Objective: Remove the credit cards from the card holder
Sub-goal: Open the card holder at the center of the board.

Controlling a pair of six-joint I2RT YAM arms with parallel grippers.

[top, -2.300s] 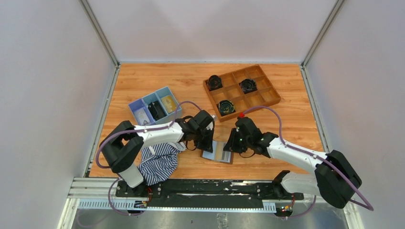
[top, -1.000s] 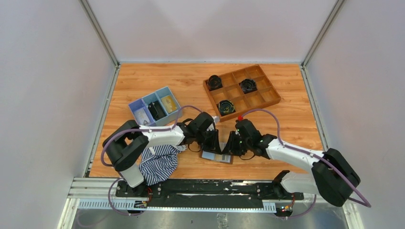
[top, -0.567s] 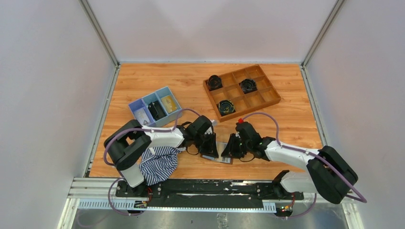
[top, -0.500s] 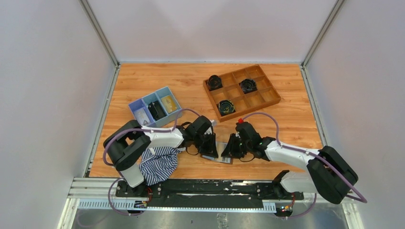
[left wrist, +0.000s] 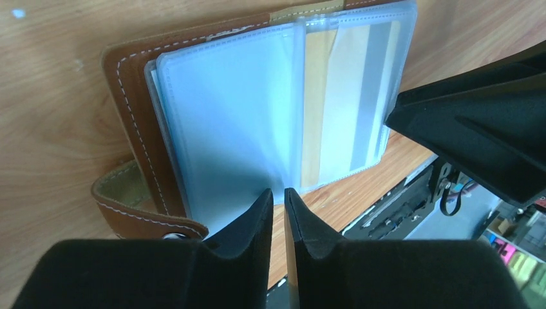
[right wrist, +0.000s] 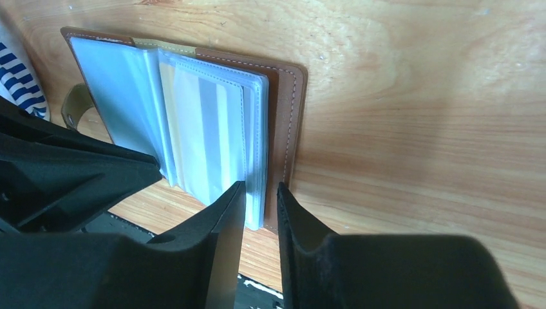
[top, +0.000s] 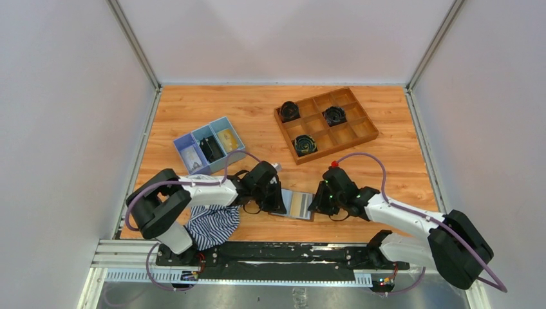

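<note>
Card holder (top: 297, 206) lies open flat on the table (top: 212, 109) at the near edge, between both grippers. Brown cover is down, with glossy pale sleeves fanned on top. Cards (left wrist: 348, 96) show through the sleeves on the right gripper's side.

Left gripper (top: 277, 201) has its fingers almost together with a thin slit, tips at the sleeves' edge. Can't tell if a sleeve is nipped. Right gripper (top: 317, 203) has its fingers slightly apart, straddling the corner of the sleeve stack. Can't tell if it's clamped.

Holder likely light and will slide when tugged, so pin the stiffer cover. Sleeves look floppy and slick, cards thin and rigid. Best grip is probably a card's exposed edge at a sleeve mouth, not the plastic
</note>
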